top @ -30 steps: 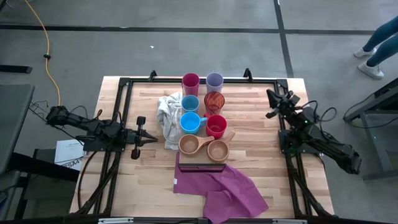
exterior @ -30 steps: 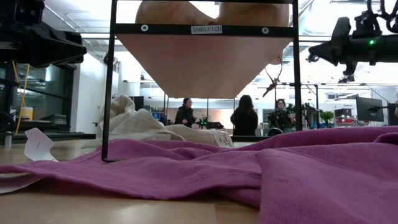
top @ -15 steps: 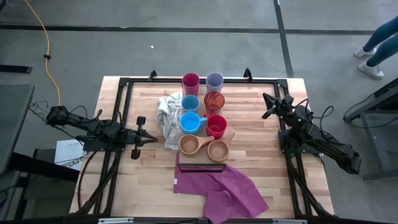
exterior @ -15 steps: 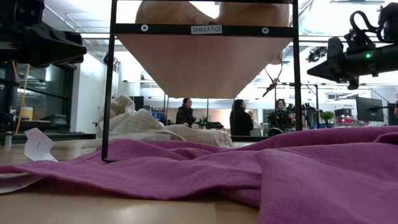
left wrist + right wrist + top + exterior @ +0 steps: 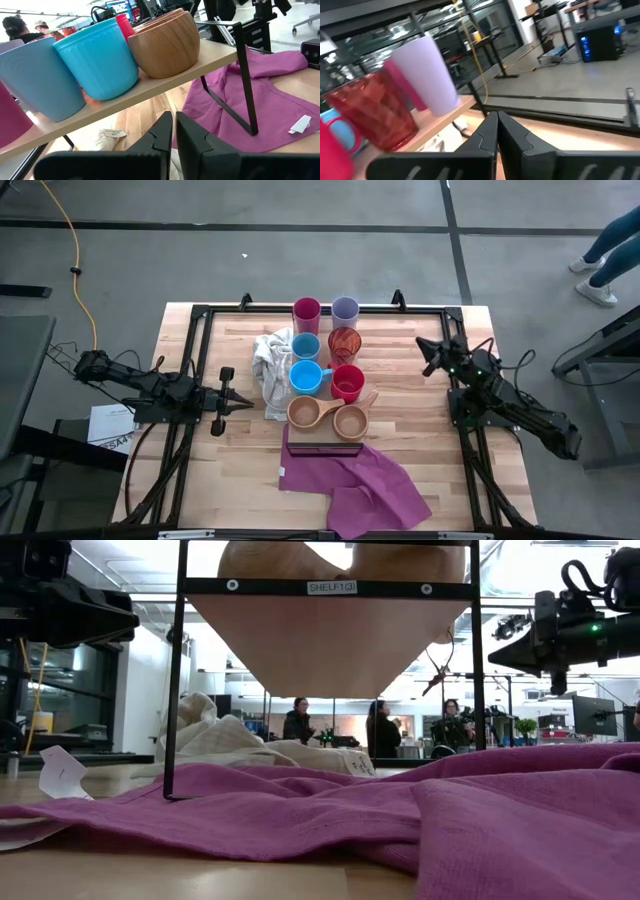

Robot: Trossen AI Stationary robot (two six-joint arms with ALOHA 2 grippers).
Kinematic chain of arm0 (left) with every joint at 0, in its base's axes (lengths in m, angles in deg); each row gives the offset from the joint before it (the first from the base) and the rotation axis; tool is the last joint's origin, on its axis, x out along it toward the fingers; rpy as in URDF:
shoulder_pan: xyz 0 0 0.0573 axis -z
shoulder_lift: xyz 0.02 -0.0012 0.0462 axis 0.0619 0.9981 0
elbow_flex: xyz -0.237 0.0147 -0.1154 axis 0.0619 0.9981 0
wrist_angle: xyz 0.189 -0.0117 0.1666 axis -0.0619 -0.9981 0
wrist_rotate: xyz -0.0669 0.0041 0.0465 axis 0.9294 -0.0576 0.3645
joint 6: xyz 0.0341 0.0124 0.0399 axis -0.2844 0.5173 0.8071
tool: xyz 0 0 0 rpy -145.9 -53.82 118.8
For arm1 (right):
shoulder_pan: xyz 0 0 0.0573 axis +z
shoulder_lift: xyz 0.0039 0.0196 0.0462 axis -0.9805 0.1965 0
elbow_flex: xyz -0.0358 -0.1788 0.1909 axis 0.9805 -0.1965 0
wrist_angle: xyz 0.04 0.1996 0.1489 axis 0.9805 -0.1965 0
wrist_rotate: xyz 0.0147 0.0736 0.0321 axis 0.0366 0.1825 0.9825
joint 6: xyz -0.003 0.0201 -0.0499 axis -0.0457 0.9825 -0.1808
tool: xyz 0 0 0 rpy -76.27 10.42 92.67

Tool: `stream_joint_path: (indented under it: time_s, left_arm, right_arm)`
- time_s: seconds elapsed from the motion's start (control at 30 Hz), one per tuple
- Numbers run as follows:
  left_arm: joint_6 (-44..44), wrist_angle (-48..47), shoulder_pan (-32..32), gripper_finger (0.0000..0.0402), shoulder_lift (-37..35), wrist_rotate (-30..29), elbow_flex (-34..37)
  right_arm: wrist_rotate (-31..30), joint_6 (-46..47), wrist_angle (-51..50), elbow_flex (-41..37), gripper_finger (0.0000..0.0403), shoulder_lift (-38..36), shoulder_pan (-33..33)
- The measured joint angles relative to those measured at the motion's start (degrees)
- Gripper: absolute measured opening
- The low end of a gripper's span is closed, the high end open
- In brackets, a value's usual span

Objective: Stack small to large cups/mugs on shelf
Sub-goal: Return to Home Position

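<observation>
Eight cups stand in two lines, side by side, on a long light-wood shelf plank point(image 5: 190, 70). The plank runs down the middle of the wooden table point(image 5: 420, 470), its long axis going from far edge to near edge. From the far end the pairs are:

- a magenta tumbler point(image 5: 306, 313) and a lavender tumbler point(image 5: 345, 310);
- a pale blue mug point(image 5: 305, 346) and an orange-red translucent tumbler point(image 5: 343, 342);
- a bright blue mug point(image 5: 305, 376) and a red mug point(image 5: 348, 383);
- two tan wooden handled cups point(image 5: 304, 412), nearest the dark end frame.

The shelf lies between the arms. The right gripper point(image 5: 428, 352) hangs off to the shelf's right, level with the orange-red tumbler and well apart from it. Its fingers are pressed together on nothing. The left gripper point(image 5: 240, 404) points at the wooden cups from the left. It sits somewhat nearer the shelf, likewise closed and empty. Pulling back looks unobstructed for either arm.
</observation>
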Motion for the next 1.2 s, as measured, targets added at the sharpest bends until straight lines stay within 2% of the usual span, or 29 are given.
stream_joint_path:
  time_s: [0.17, 0.4, 0.6, 0.97, 1.2]
  left_arm:
    - [0.0, 0.0, 0.0, 0.0014, 0.02, 0.0, 0.0]
    - [0.0, 0.0, 0.0, 0.0012, 0.0, 0.0, 0.0]
    - [0.0, 0.0, 0.0, 0.0013, 0.02, 0.0, 0.0]
    - [0.0, 0.0, 0.0, 0.0012, 0.01, 0.0, 0.0]
    - [0.0, 0.0, 0.01, 0.0014, 0.01, 0.0, 0.0]
  right_arm:
    - [2.99, -2.0, -0.48, 0.0, 0.0, 0.02, 0.0]
    - [2.89, -1.57, -0.5, -0.02, 0.0, 1.83, 1.05]
    - [2.96, -1.43, -0.49, -0.02, 0.0, 4.14, 11.09]
    - [2.94, -1.41, -0.49, -0.02, 0.0, 4.09, 31.58]
    - [3.07, -1.41, -0.51, -0.02, 0.0, 4.09, 40.43]
